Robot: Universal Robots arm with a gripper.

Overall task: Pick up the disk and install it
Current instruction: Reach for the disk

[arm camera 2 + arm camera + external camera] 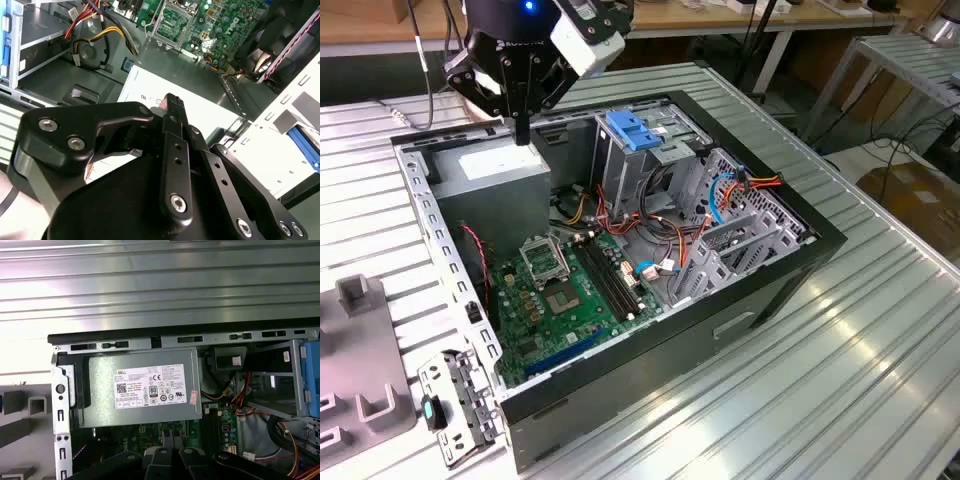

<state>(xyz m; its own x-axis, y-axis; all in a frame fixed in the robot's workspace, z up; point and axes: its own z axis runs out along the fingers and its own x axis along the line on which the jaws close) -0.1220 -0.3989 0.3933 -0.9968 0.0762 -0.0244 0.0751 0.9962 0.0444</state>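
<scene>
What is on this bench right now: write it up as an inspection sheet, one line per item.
Surface: ribbed metal table, carrying the case.
Job's things: open computer case; drive bay with a light-blue bracket on top.
Clutter: grey fixture and perforated metal plate, to the exterior view's left of the case.
Grippers: gripper over the grey power supply; jaws look shut with nothing held; whether it touches the power supply cannot be told.
Cables: red, orange and yellow wires and a blue cable inside the case.
Surroundings: wooden bench behind; second ribbed table.
</scene>
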